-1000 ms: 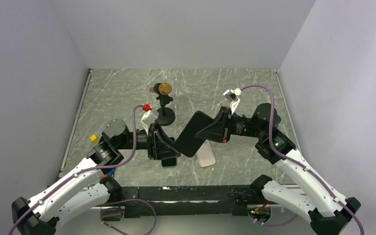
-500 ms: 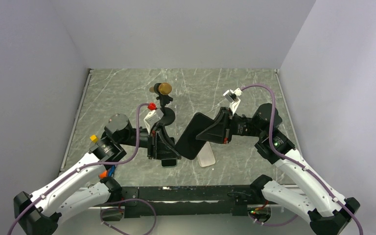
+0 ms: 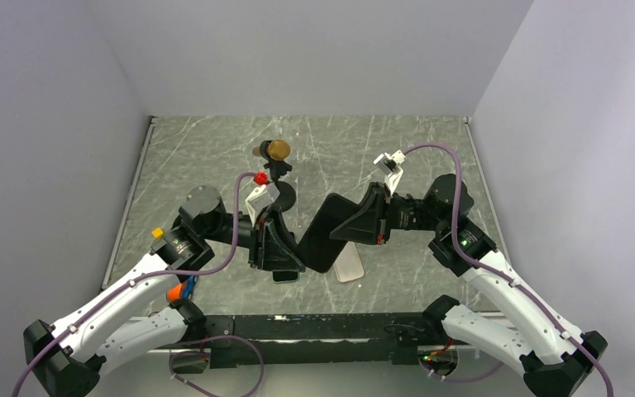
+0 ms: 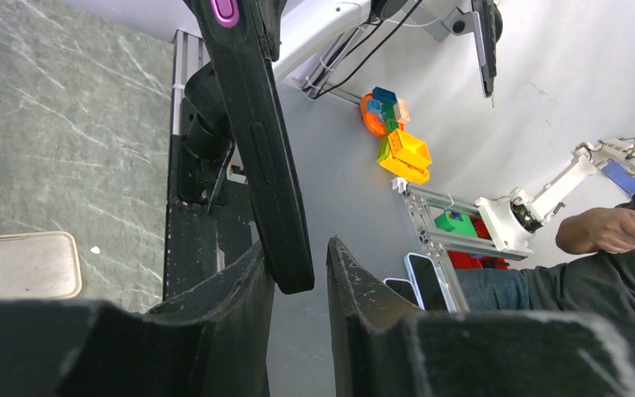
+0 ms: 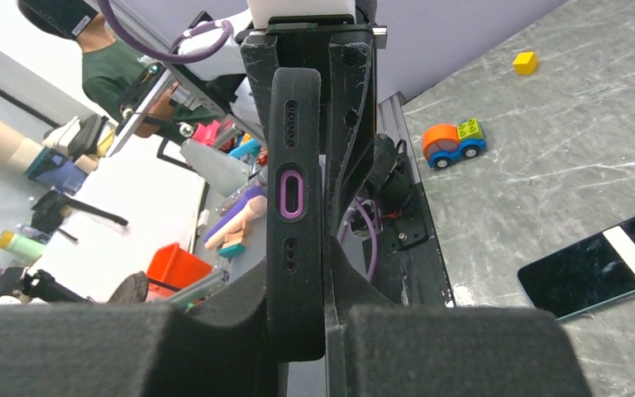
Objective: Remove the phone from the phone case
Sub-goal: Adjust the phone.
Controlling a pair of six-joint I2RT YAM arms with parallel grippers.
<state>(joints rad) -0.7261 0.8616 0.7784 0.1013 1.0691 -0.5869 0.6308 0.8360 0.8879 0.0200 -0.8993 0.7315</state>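
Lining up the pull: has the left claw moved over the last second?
Yes, slightly. The left claw, at the phone case, has swung its wrist end toward the microphone stand, hiding more of its round base.

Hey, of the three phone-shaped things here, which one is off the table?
The black case, gripped on edge by the right gripper. The dark-screened phone and the pale one both lie flat on the table.

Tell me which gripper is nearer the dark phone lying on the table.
Left. The left gripper hangs right above the dark phone, which peeks out beneath it. The right gripper sits farther to the right, shut on the black phone case.
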